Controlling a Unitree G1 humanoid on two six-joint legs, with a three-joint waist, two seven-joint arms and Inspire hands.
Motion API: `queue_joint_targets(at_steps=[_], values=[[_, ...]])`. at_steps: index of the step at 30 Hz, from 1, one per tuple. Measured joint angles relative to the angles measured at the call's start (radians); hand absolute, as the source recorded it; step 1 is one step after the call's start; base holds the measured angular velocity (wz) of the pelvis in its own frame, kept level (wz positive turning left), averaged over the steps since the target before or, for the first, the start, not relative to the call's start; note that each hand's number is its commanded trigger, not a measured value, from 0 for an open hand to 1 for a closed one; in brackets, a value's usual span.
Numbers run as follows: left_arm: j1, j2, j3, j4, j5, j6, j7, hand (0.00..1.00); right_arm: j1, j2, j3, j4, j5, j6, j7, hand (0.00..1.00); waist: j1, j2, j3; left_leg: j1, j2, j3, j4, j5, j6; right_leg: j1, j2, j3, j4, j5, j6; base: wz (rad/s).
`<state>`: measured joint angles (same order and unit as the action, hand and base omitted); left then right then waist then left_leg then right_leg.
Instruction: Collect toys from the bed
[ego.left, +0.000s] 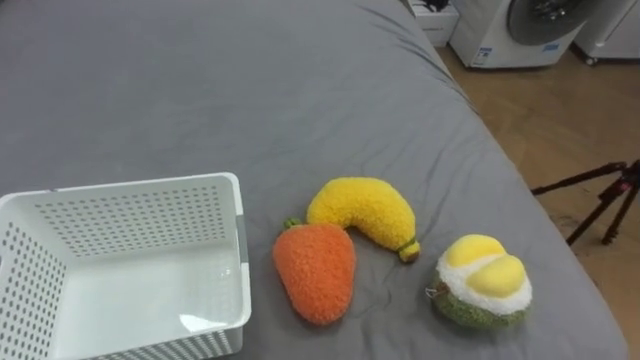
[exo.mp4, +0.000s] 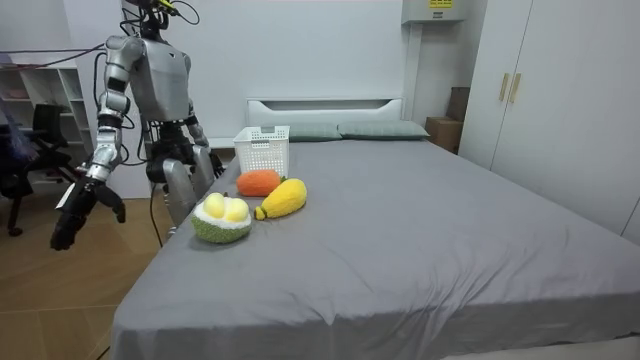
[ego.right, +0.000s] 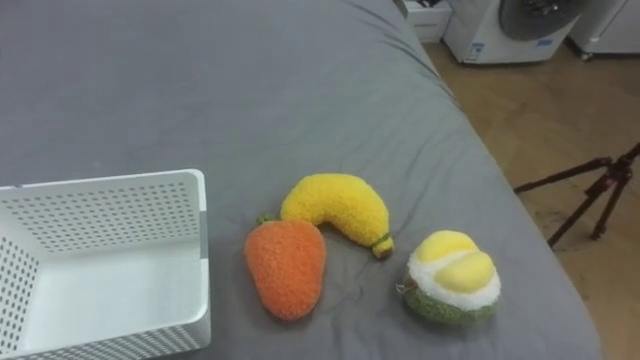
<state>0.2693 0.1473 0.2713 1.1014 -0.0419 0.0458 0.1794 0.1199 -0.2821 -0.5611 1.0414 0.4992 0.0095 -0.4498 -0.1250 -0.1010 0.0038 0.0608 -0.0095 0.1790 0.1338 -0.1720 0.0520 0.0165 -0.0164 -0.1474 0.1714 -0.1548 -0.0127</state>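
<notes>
Left eye view: on the grey bed (ego.left: 250, 90) a white basket (ego.left: 130, 215) sits at lower left, empty. Just right of it lies the carrot (ego.left: 316, 270), touching the banana (ego.left: 362, 210) above it. The durian (ego.left: 483, 282) sits apart at lower right.

Room view: the robot stands beside the bed at upper left, near the basket. Its right hand (exo.mp4: 75, 215) hangs low at the left edge and its left hand (exo.mp4: 210, 160) is by the mattress. The fingers of the right are open; I cannot tell how those of the left are set.

Right eye view: the same toys lie outside the basket.
</notes>
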Motion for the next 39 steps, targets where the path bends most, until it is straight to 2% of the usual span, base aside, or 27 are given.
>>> queue_joint_targets(at_steps=[2,3,7,10,16,21,24,29,33,35,39], values=[[-0.009,0.003,-0.001,-0.005,0.017,0.001,-0.006,0.00,-0.004,-0.001,0.027,-0.091,-0.073,-0.005,-0.046,0.00,0.021,-0.005,-0.0031,-0.015,0.002,0.005,0.001,0.000,0.000,-0.017,0.002,0.005,0.000,0.002,-0.002,-0.06],[-0.013,0.007,-0.013,-0.005,0.032,0.001,-0.008,0.00,-0.006,-0.001,0.045,-0.141,-0.114,-0.006,-0.064,0.00,0.026,-0.006,-0.0022,-0.023,0.002,0.008,-0.001,0.002,-0.001,-0.027,0.002,0.006,0.001,0.005,-0.002,-0.05],[-0.016,0.014,-0.040,-0.009,0.034,0.006,-0.008,0.00,-0.037,-0.001,0.082,-0.286,-0.201,-0.006,-0.102,0.00,0.028,-0.006,-0.0019,-0.039,0.002,0.010,-0.002,0.002,0.000,-0.044,0.003,0.007,0.001,0.007,-0.002,-0.02],[-0.020,0.029,-0.081,-0.022,0.034,0.017,-0.005,0.00,-0.040,-0.001,0.165,-0.403,-0.279,-0.012,-0.118,0.00,0.049,-0.004,0.0028,-0.042,0.004,0.014,-0.005,0.002,-0.001,-0.048,0.004,0.008,0.000,0.008,-0.003,-0.02],[-0.024,0.033,-0.140,-0.056,0.032,0.019,0.004,0.00,-0.057,0.001,0.313,-0.545,-0.301,-0.019,-0.101,0.00,0.078,0.004,0.0026,-0.078,0.004,0.009,-0.001,0.002,-0.001,-0.070,0.001,-0.006,0.002,0.014,-0.001,0.03],[-0.026,0.033,-0.157,-0.067,0.033,0.020,-0.002,0.00,-0.072,0.003,0.391,-0.545,-0.304,-0.019,-0.006,0.00,0.090,0.013,0.0018,-0.093,0.005,0.003,0.000,0.002,-0.001,-0.081,-0.001,-0.024,0.000,0.015,-0.001,0.04],[-0.026,0.032,-0.156,-0.072,0.033,0.020,-0.007,0.00,-0.065,0.003,0.434,-0.544,-0.309,-0.019,0.032,0.00,0.105,0.018,-0.0008,-0.105,0.007,0.008,0.001,0.002,-0.001,-0.093,0.000,-0.022,0.002,0.017,-0.001,-0.05],[-0.032,0.031,-0.179,-0.072,0.032,0.021,0.003,0.00,-0.063,0.006,0.518,-0.489,-0.318,-0.020,0.104,0.00,0.108,0.027,-0.0058,-0.113,0.008,0.006,0.003,0.003,-0.001,-0.100,0.000,-0.024,0.002,0.018,-0.002,0.00],[-0.034,0.028,-0.179,-0.072,0.032,0.021,0.008,0.00,-0.063,0.006,0.538,-0.446,-0.379,-0.021,0.114,0.00,0.105,0.027,-0.0065,-0.120,0.008,0.004,0.005,0.003,-0.001,-0.106,0.000,-0.028,0.002,0.019,-0.002,0.00],[-0.038,0.030,-0.196,-0.072,0.032,0.022,0.013,0.00,-0.076,0.006,0.541,-0.384,-0.411,-0.034,0.118,0.00,0.104,0.025,-0.0077,-0.121,0.008,0.000,0.007,0.003,-0.001,-0.105,0.000,-0.032,0.001,0.019,-0.002,0.05],[-0.044,0.031,-0.202,-0.071,0.031,0.027,0.015,0.00,-0.098,0.006,0.541,-0.298,-0.419,-0.037,0.125,0.00,0.106,0.023,-0.0056,-0.123,0.008,-0.001,0.009,0.003,-0.001,-0.107,0.000,-0.028,0.001,0.020,-0.002,0.01]])
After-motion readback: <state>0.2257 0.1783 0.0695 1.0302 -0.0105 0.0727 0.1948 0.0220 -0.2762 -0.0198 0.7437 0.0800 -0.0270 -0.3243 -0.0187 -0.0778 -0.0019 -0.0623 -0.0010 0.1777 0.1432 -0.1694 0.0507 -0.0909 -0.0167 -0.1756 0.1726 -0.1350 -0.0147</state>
